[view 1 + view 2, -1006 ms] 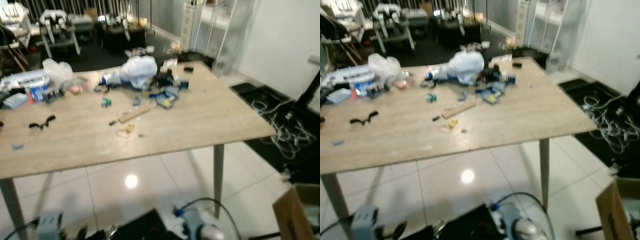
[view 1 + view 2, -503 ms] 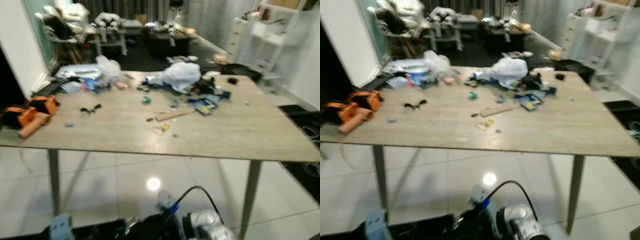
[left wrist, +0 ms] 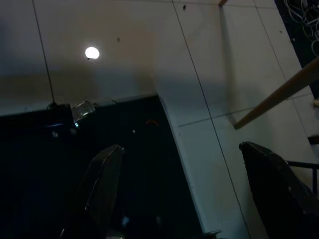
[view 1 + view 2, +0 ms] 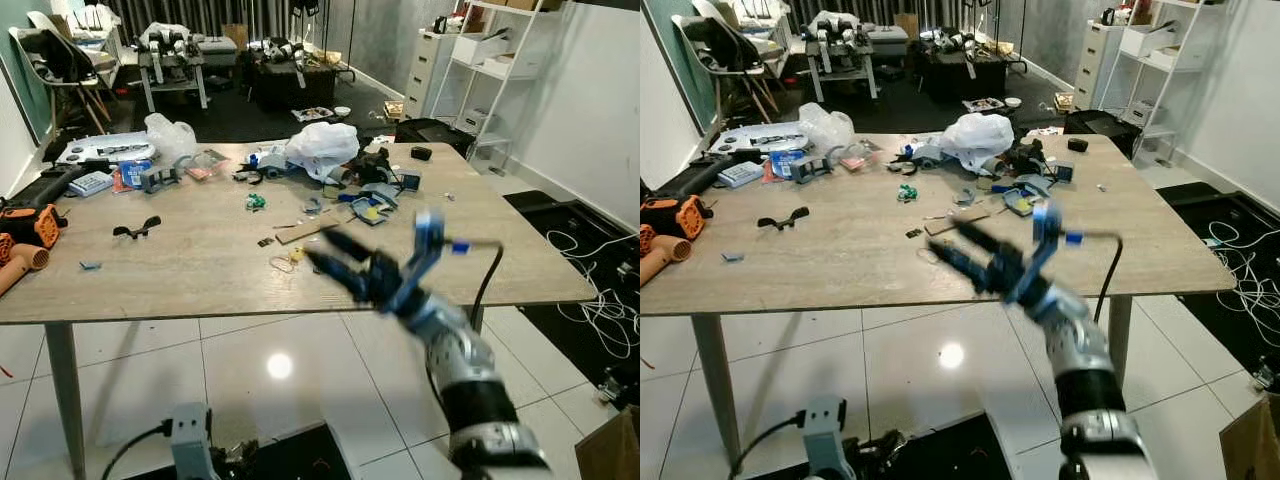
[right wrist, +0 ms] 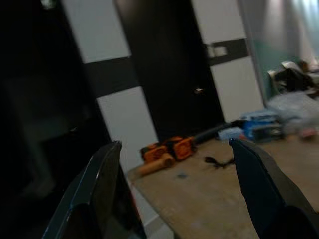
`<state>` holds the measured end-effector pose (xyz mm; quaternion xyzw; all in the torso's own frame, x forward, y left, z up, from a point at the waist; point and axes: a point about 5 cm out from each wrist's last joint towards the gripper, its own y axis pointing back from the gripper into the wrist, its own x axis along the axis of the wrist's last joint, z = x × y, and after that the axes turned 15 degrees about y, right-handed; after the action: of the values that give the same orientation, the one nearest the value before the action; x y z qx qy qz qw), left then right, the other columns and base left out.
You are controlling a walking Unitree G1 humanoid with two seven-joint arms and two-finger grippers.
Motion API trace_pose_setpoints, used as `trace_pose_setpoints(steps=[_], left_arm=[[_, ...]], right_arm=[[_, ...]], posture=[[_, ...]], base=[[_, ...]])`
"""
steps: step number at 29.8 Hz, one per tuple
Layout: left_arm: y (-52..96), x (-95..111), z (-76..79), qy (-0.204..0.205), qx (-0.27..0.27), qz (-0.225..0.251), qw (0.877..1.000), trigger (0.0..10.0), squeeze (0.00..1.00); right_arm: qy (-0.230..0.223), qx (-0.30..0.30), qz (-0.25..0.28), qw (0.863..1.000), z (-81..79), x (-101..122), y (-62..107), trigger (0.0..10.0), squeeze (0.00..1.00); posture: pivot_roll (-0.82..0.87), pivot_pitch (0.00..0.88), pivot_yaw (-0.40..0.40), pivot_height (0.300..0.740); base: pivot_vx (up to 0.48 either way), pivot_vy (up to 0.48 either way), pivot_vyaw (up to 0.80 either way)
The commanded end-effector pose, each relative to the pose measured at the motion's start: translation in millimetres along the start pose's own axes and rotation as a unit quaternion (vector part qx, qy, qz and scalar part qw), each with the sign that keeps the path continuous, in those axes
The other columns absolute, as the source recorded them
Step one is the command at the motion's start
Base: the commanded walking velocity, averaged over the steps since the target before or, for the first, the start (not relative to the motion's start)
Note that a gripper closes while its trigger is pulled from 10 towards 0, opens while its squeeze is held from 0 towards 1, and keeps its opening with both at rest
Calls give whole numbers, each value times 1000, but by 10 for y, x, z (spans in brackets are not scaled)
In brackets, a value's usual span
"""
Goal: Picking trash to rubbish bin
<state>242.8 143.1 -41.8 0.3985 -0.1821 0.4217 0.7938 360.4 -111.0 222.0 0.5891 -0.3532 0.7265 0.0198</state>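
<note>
Trash litters the wooden table (image 4: 180, 290): a white plastic bag (image 4: 322, 148), a clear bag (image 4: 170, 135), blue and yellow wrappers (image 4: 368, 207), a wood strip (image 4: 305, 231), a small yellow scrap (image 4: 296, 254) and a green bit (image 4: 255, 201). My right gripper (image 4: 318, 247) is raised in front of the table's near edge, level with the scraps. It is open and holds nothing. In its wrist view the fingers (image 5: 104, 189) frame the table's left end. My left gripper (image 3: 179, 149) hangs open over the floor tiles.
Orange power tools (image 4: 25, 225) lie at the table's left end, with a black clip (image 4: 137, 228) nearby. A cardboard box (image 4: 612, 452) sits on the floor at bottom right. White cables (image 4: 600, 300) trail over the floor at right. Chairs and shelves stand behind the table.
The camera has swung and the picture is sharper. My right arm has risen from below into view before the table, with its fingers spread.
</note>
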Motion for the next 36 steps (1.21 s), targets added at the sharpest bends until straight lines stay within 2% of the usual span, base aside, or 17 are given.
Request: trace_pose_setpoints(steps=[1,3,7,8,10,13,18,23,27,29,30,31,32,35,36], left_arm=[[25,-127,-1,9,-2,-21,1000,10000,0],[20,-179,43,21,-10,-18,1000,10000,0],[15,-179,52,30,-9,-12,999,10000,0],[11,-175,58,29,-8,-10,999,10000,0],[12,-150,47,27,-6,-4,1000,10000,0],[16,-134,34,28,-4,0,1000,10000,0],[43,-128,-19,29,5,1,1000,10000,0],[64,-154,-45,26,7,-7,1000,10000,0],[61,-157,-43,21,6,-12,1000,10000,0],[55,-159,-45,16,14,-15,1000,10000,0],[53,-166,-47,13,19,-20,1000,10000,0],[53,-166,-47,13,19,-20,1000,10000,0],[52,-171,-48,12,22,-23,999,10000,0],[55,-224,-30,3,15,-39,999,10000,0],[55,-224,-30,3,15,-39,999,10000,0]], right_arm=[[0,-29,-14,999,46,-46,18,10000,0],[27,-95,-54,994,147,-86,-109,10000,0],[44,-115,-73,990,165,-113,-150,10000,0],[69,-127,-104,984,164,-172,-184,10000,0],[83,-112,-130,982,102,-254,-229,10000,0],[81,-107,-128,983,80,-273,-249,10000,0],[93,-107,-139,980,48,-329,-297,10000,0],[94,-120,-137,979,76,-334,-268,10000,0],[112,-135,-147,973,109,-334,-237,10000,0],[128,-157,-156,967,154,-326,-208,10000,0],[143,-177,-169,959,198,-319,-183,10000,0],[143,-177,-169,959,198,-319,-183,10000,0],[154,-191,-177,953,229,-314,-165,10000,0],[195,-237,-229,924,337,-323,-82,10000,0],[195,-237,-229,924,337,-323,-82,10000,0]], posture=[[-69,94,-23,740],[-40,90,-35,740],[-25,83,-43,740],[-5,72,-54,740],[6,71,-59,740],[6,71,-59,740],[20,63,-54,740],[10,63,-40,740],[0,65,-37,740],[-7,70,-33,740],[-8,72,-33,740],[-8,72,-33,740],[-8,72,-33,740],[-13,83,-30,740],[-13,83,-30,740]], base=[[0,0,0],[204,0,0],[420,0,0],[431,0,0],[458,0,0],[458,0,0],[480,0,719],[480,0,708],[369,0,0],[152,0,0],[0,0,0],[0,0,0],[0,0,0],[0,0,0],[0,0,0]])
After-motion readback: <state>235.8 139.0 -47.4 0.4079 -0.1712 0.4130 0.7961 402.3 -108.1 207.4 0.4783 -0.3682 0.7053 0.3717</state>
